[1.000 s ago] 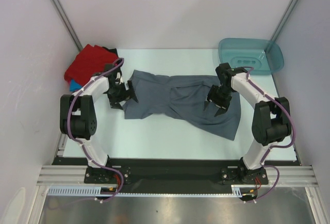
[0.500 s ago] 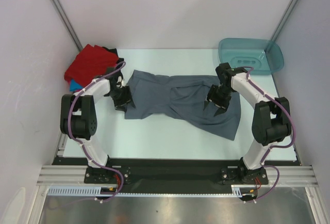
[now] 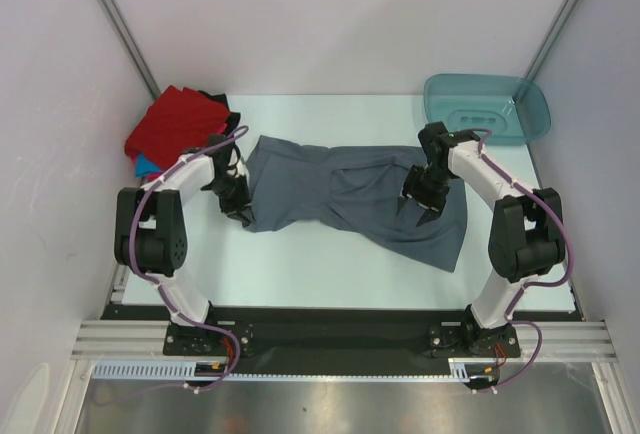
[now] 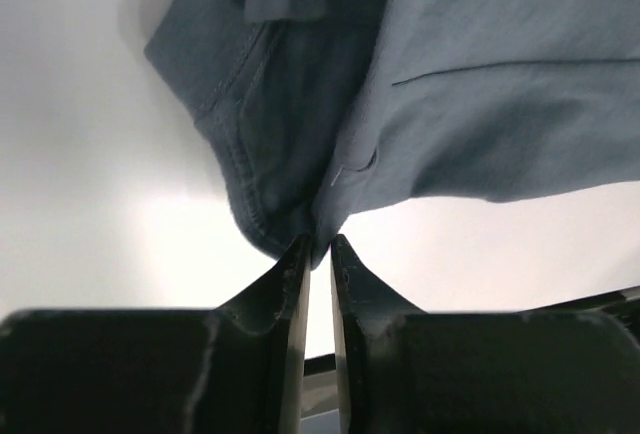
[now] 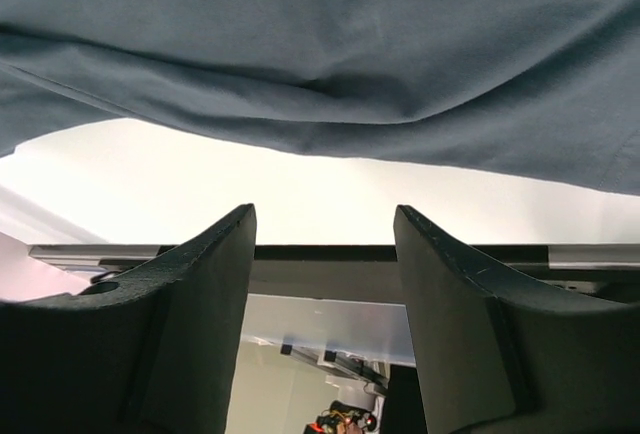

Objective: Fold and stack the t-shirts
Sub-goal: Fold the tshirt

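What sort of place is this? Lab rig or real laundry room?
Likely a lab test cell: plain white walls box in the table, and the left arm and right arm bolt to an aluminium rail.

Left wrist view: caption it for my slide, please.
Left gripper with jaws pinching a corner of the grey-blue t-shirt over the white table.

- White-shelled left arm (image 3: pixel 183 169) with bulky black joint housings
- Matching white-and-black right arm (image 3: pixel 482 169)
- Thin purple cable (image 3: pixel 238 134) looped along each
- Matte black tapered fingers (image 4: pixel 285 299)
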Motion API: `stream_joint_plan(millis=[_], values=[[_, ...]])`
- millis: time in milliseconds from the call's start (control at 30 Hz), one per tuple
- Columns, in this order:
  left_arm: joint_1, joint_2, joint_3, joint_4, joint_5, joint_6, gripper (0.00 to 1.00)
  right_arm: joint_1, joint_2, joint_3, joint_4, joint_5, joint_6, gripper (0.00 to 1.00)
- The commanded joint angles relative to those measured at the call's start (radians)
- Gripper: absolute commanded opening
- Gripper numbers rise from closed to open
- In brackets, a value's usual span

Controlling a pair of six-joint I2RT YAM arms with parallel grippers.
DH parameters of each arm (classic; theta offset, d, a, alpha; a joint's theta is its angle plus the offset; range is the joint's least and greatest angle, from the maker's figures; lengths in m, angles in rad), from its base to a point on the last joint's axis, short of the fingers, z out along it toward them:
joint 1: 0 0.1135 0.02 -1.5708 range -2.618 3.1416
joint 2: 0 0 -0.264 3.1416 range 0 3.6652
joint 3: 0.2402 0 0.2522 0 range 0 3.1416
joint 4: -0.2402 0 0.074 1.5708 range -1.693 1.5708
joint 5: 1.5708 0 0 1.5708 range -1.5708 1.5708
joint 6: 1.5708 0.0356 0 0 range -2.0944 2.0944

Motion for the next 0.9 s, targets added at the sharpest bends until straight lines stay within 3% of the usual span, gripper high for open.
stream_joint_plan(millis=[0, 267, 567, 667, 700, 767, 800, 867], values=[[-0.006, -0.04, 0.057, -0.093, -0.036, 0.082, 0.18, -0.004, -0.022, 0.03, -0.07, 0.053, -0.024, 0.63], [-0.004, -0.018, 0.148, -0.176, -0.103, 0.125, 0.14, -0.004, -0.055, 0.016, -0.161, 0.147, -0.027, 0.59], [0.006, -0.04, 0.112, -0.202, -0.186, 0.142, 0.11, -0.004, -0.063, 0.009, -0.179, 0.177, -0.025, 0.58], [0.009, -0.048, 0.106, -0.182, -0.169, 0.142, 0.35, -0.002, -0.066, 0.001, -0.176, 0.174, -0.028, 0.58], [0.008, -0.049, 0.105, -0.174, -0.154, 0.142, 0.54, -0.004, -0.065, 0.002, -0.175, 0.171, -0.03, 0.58], [0.009, -0.051, 0.091, -0.136, -0.142, 0.142, 0.62, -0.004, -0.065, 0.002, -0.165, 0.159, -0.034, 0.58], [0.009, -0.048, 0.088, -0.124, -0.141, 0.137, 0.79, -0.004, -0.063, 0.002, -0.162, 0.154, -0.036, 0.58], [0.008, -0.029, 0.089, -0.102, -0.128, 0.124, 1.0, -0.004, -0.063, 0.002, -0.156, 0.141, -0.037, 0.58]])
